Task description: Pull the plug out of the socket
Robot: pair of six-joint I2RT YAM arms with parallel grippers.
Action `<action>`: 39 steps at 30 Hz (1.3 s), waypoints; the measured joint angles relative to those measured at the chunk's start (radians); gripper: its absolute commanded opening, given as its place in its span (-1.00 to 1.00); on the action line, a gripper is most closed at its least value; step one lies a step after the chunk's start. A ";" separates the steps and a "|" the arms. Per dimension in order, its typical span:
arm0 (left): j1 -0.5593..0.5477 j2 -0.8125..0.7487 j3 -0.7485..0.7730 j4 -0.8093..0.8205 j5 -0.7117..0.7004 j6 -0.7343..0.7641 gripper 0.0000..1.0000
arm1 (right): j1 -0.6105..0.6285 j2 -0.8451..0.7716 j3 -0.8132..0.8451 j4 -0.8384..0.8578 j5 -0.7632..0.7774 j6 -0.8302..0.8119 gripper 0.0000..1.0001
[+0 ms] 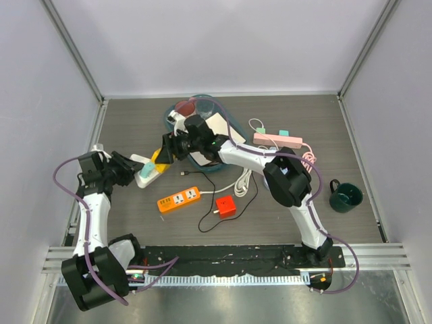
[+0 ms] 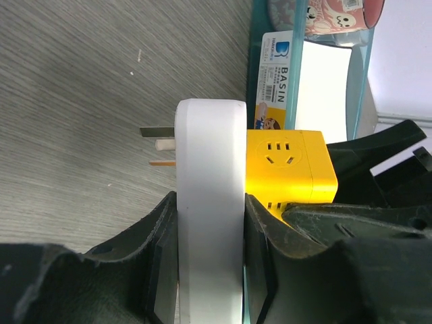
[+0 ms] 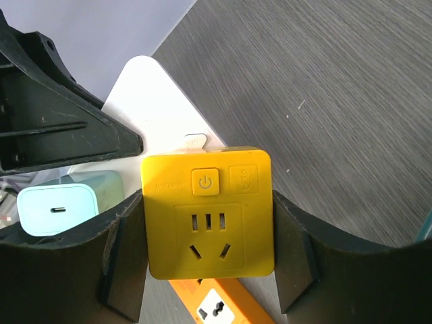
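Left gripper clamps the white rounded plastic socket block just beside the teal plastic basin, right gripper pinches the yellow cube plug seated in it, so pull straight apart, no twisting.

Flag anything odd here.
The white flat socket block, held in the left hand, has bare metal pins jutting out, plugged into nothing; the yellow cube plug in the right hand sits flush against its other face.

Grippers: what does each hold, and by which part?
The left gripper clamps the white socket by its flat faces; the right gripper clamps the yellow plug by its sides.
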 measured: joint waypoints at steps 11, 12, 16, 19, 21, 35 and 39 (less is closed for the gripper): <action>-0.010 0.000 0.000 0.040 0.022 -0.005 -1.00 | -0.043 0.000 -0.027 0.053 -0.090 0.086 -0.99; -0.010 0.002 0.000 0.038 0.021 -0.005 -1.00 | -0.039 0.000 -0.020 0.042 -0.085 0.072 -0.98; -0.008 0.010 0.000 0.037 0.020 -0.004 -1.00 | -0.012 -0.002 0.028 -0.042 -0.013 -0.017 -0.98; -0.006 0.010 0.000 0.036 0.022 -0.004 -1.00 | -0.001 -0.013 0.033 -0.068 0.024 -0.051 -0.98; -0.006 0.010 0.000 0.039 0.027 -0.005 -1.00 | 0.000 -0.018 0.033 -0.074 0.031 -0.062 -0.98; -0.003 0.018 -0.021 -0.067 -0.057 0.058 -1.00 | -0.174 -0.077 -0.032 0.165 -0.014 0.124 -0.99; -0.002 0.017 -0.021 -0.071 -0.058 0.064 -1.00 | -0.163 -0.099 -0.031 0.181 -0.014 0.123 -0.98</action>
